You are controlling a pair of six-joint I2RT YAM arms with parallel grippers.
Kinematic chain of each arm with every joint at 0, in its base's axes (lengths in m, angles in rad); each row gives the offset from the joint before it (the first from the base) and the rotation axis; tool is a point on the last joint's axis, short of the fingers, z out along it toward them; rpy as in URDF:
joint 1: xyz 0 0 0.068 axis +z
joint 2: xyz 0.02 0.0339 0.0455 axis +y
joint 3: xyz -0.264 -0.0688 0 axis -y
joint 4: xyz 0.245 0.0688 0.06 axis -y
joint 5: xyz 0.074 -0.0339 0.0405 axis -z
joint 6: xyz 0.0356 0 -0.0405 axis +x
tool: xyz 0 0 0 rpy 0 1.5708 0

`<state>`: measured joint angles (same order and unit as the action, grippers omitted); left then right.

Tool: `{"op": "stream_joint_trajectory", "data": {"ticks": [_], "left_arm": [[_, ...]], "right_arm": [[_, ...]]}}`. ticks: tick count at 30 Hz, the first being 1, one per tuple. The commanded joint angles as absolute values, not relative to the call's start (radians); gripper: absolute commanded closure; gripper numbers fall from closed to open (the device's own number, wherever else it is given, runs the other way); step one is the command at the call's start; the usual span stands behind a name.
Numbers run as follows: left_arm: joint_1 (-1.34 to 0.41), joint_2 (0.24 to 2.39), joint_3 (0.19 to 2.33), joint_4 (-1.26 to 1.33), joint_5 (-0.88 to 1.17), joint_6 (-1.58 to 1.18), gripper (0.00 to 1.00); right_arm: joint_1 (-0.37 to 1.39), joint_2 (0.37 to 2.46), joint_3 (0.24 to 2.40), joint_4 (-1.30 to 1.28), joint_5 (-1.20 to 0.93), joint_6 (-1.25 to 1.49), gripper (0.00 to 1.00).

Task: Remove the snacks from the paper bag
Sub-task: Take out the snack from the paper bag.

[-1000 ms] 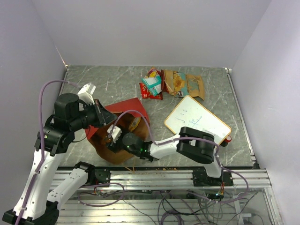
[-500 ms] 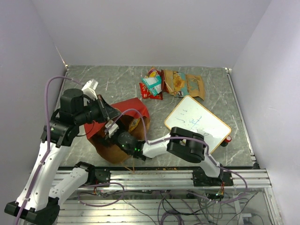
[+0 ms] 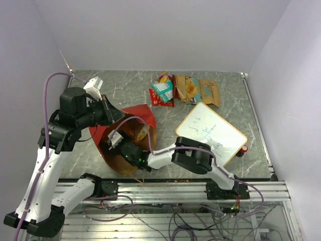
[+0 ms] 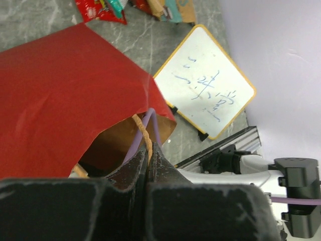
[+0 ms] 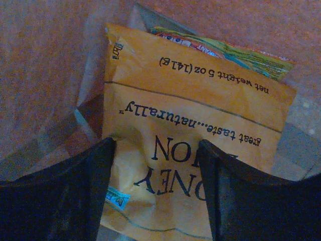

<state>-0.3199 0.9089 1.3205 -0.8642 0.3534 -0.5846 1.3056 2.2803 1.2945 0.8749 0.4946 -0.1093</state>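
Note:
The red paper bag (image 3: 136,115) lies on its side with its brown inside facing the arms. My left gripper (image 3: 110,113) is shut on the bag's string handle (image 4: 144,134) and holds the mouth up; the red outside (image 4: 65,85) covers the left part of the left wrist view. My right gripper (image 3: 116,140) is inside the bag, open, its fingers (image 5: 75,191) either side of a yellow-orange snack packet (image 5: 190,125) without closing on it. A second colourful packet (image 5: 225,50) lies behind it. A yellow packet (image 3: 143,133) shows in the bag's mouth. Several snacks (image 3: 173,90) lie on the table at the back.
A white whiteboard (image 3: 210,130) with a yellow rim lies right of the bag, also in the left wrist view (image 4: 205,80). A small red object (image 3: 244,149) sits at its right corner. The metal rail (image 3: 200,188) runs along the near edge.
My right gripper has pushed further left and deeper into the bag. My left arm has shifted with the handle, and the bag's mouth has moved slightly left.

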Motion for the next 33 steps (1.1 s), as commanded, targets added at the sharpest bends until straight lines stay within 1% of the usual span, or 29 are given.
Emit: {"op": "stream_joint_trajectory", "data": {"ticks": [1,4,7,11,16,23,30,33], "left_arm": [[-0.321,0.891,1.348,-0.944,0.271,-0.531,0.93],[-0.321,0.88,1.356,-0.987,0.215,-0.527,0.93],[-0.321,0.868,1.346,-1.002,0.203,-0.534,0.93],[-0.321,0.856,1.326,-1.011,0.199,-0.559,0.93],[-0.321,0.827,1.288,-0.986,0.209,-0.592,0.93],[-0.321,0.844,1.291,-1.001,0.204,-0.601,0.93],[-0.321,0.901,1.333,-0.999,0.186,-0.614,0.93],[-0.32,0.941,1.376,-1.019,0.175,-0.603,0.93]], "right_arm": [[1.286,2.283,1.265,0.832,0.52,-0.129,0.44],[1.283,2.25,1.251,0.825,0.529,-0.133,0.59],[1.282,2.224,1.238,0.816,0.527,-0.135,0.67],[1.28,2.179,1.221,0.764,0.526,-0.133,0.79],[1.275,2.126,1.189,0.706,0.509,-0.132,0.99],[1.275,2.012,1.114,0.661,0.468,-0.104,1.0],[1.275,1.863,1.015,0.674,0.327,-0.082,1.0],[1.275,1.812,1.006,0.676,0.266,-0.075,1.0]]}}
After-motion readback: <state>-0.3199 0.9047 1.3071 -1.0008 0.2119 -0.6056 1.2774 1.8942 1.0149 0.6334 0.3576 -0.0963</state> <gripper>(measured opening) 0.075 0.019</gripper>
